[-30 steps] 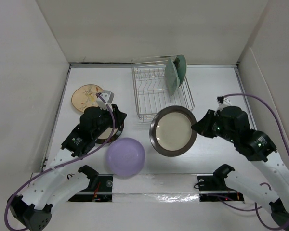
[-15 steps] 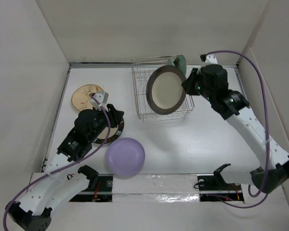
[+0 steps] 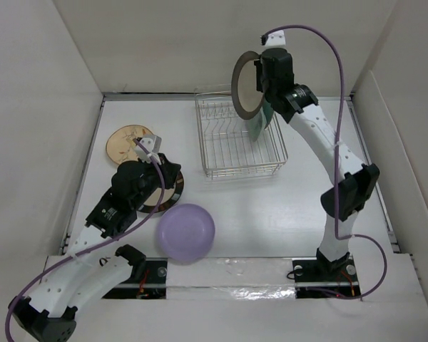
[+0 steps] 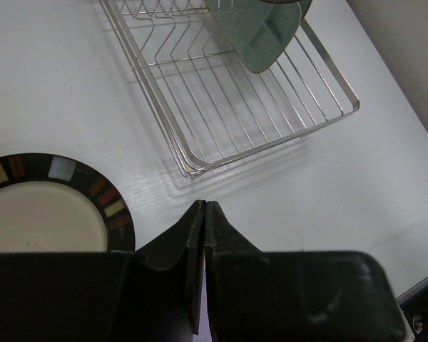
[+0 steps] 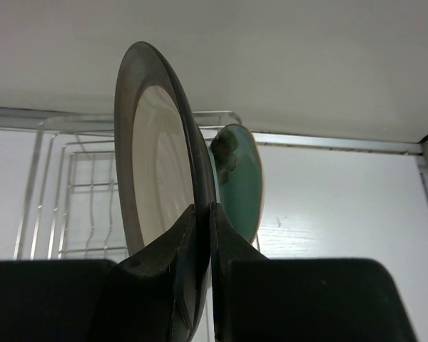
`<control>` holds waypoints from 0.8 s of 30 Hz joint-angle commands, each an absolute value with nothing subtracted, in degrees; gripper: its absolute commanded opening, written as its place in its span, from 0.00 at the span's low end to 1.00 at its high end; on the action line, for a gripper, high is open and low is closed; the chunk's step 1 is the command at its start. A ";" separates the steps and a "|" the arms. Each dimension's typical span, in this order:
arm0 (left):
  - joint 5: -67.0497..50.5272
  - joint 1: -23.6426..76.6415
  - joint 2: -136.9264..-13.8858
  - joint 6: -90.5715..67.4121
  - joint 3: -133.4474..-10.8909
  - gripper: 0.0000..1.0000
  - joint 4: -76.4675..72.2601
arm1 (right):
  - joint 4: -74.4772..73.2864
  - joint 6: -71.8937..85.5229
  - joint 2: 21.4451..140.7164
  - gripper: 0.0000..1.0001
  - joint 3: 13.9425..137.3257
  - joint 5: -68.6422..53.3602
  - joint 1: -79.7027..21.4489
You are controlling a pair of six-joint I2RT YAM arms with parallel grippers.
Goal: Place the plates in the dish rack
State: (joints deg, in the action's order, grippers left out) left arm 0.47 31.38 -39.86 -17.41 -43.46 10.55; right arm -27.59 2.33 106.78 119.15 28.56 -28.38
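Plate (image 5: pixel 153 178) stiff, breakable, slick, probably heavy; right claw (image 5: pixel 202 211) clamped on its rim, rack (image 3: pixel 232 146) below claw. Left claw (image 4: pixel 202 214) closed, empty.

From above, the left arm (image 3: pixel 128 199) covers most of the dark-rimmed plate with coloured blocks (image 3: pixel 177 191), so only a crescent of rim and part of the cream centre show. Its white connector (image 3: pixel 148 142) overlaps the near edge of the tan floral plate (image 3: pixel 123 142). The pale green dishes (image 3: pixel 257 127) in the dish rack (image 3: pixel 228 142) are largely hidden behind the right arm (image 3: pixel 321 142) and the metallic-rimmed plate (image 3: pixel 244 84).

In the left wrist view, the green divided tray (image 4: pixel 260 35) and the rack's far end run off the top edge. The black body of the left hand (image 4: pixel 203 208) hides the block-rimmed plate's near part.

In the right wrist view, the fingers of the right hand (image 5: pixel 203 208) cover the metallic-rimmed plate's lower rim. The round green plate (image 5: pixel 239 178) shows only half, with a dark smear too blurred to identify.
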 commanded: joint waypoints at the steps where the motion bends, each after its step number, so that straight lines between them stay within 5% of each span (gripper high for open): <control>1: 0.26 31.11 -40.08 -17.23 -44.65 0.00 8.44 | -17.84 -5.78 108.01 0.00 127.96 37.61 -29.09; 11: -1.49 31.11 -41.22 -17.23 -44.65 0.16 8.26 | -13.63 -15.02 115.84 0.00 132.01 45.00 -30.67; 24: -1.58 31.11 -41.57 -17.05 -44.65 0.18 8.17 | -11.26 -17.48 120.32 0.00 129.73 46.13 -31.90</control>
